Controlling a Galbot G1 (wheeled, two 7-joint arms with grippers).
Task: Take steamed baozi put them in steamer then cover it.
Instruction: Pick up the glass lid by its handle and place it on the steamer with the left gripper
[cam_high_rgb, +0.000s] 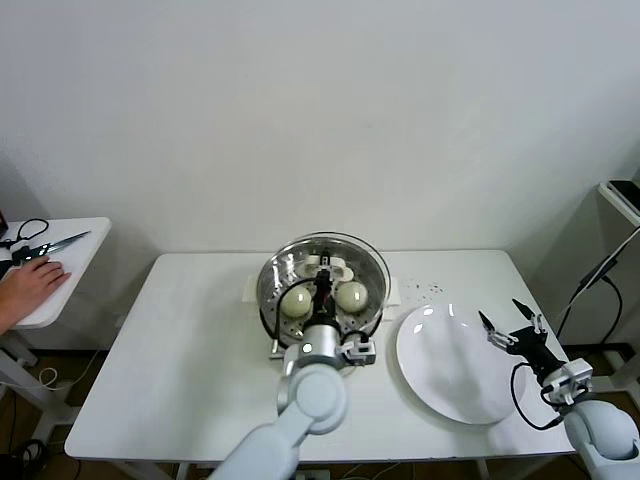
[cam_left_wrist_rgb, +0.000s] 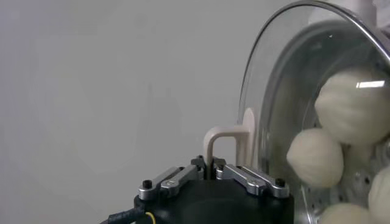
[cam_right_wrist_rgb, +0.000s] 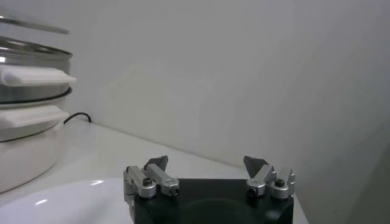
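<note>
The steamer (cam_high_rgb: 268, 302) stands mid-table with cream-white baozi (cam_high_rgb: 296, 300) on its tray, two clearly seen in front. My left gripper (cam_high_rgb: 322, 287) is shut on the white handle (cam_left_wrist_rgb: 222, 137) of the clear glass cover (cam_high_rgb: 374, 262) and holds it over the pot. In the left wrist view the baozi (cam_left_wrist_rgb: 314, 157) show through the cover's glass (cam_left_wrist_rgb: 268, 115). In the right wrist view the cover's rim (cam_right_wrist_rgb: 30, 25) shows a small gap above the steamer's rim (cam_right_wrist_rgb: 33, 50). My right gripper (cam_high_rgb: 510, 326) is open and empty at the plate's right side.
A flat white plate (cam_high_rgb: 450, 365) lies right of the steamer, also in the right wrist view (cam_right_wrist_rgb: 61, 204). A person's hand (cam_high_rgb: 30, 285) rests on a small side table (cam_high_rgb: 70, 262) at far left, beside scissors (cam_high_rgb: 50, 245). The wall stands behind the table.
</note>
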